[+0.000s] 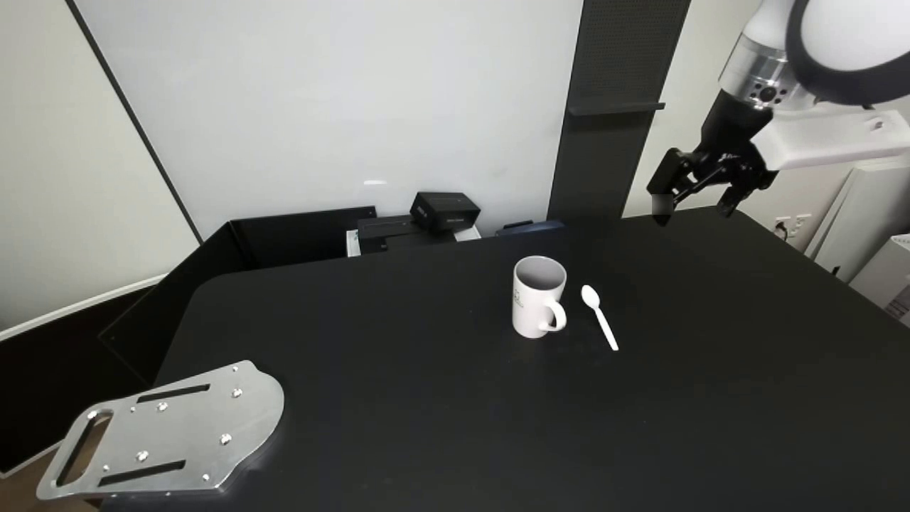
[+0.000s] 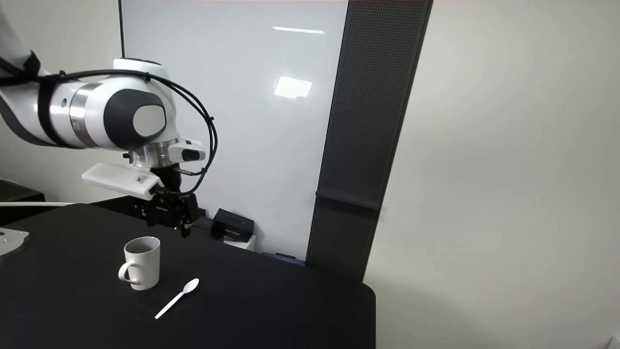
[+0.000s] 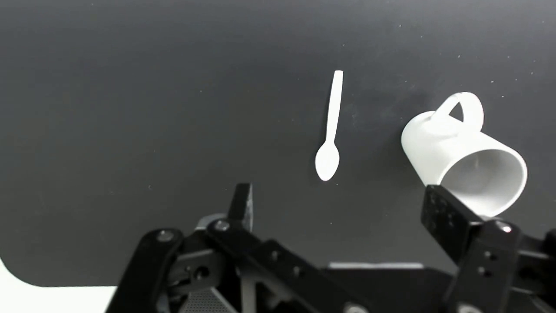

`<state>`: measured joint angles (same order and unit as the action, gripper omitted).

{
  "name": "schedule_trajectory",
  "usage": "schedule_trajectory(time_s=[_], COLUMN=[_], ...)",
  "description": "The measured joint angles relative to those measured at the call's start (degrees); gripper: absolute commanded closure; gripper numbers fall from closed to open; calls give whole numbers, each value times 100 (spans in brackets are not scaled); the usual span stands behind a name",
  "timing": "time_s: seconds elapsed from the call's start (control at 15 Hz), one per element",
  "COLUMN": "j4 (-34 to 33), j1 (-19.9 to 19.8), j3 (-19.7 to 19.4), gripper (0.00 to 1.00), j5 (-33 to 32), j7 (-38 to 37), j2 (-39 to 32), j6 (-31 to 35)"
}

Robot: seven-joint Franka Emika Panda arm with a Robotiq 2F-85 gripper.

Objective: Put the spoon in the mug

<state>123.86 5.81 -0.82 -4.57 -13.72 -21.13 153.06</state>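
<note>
The white spoon lies flat on the black table beside the mug, in both exterior views. In the wrist view the spoon has its bowl toward my jaws and its handle pointing up the picture. The white mug stands upright with its loop handle out to the side; it also shows in an exterior view and at the right of the wrist view. My gripper is open and empty, well above the table, in both exterior views. One finger partly covers the mug's rim in the wrist view.
A grey metal plate lies at one end of the black table. A black box and other dark items lie beyond the table's far edge, by the whiteboard. A rounded table corner shows at the wrist view's lower left.
</note>
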Motion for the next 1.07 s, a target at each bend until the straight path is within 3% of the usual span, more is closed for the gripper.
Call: schedule_trajectory(time_s=[0.47,1.07], j4=[-185,-597], j1=[536,609], j3=[-289,-191], gripper=[0,0], j5=[2,346], j7=[-828,-629], j2=[-678,-1591], j6=[325,1053])
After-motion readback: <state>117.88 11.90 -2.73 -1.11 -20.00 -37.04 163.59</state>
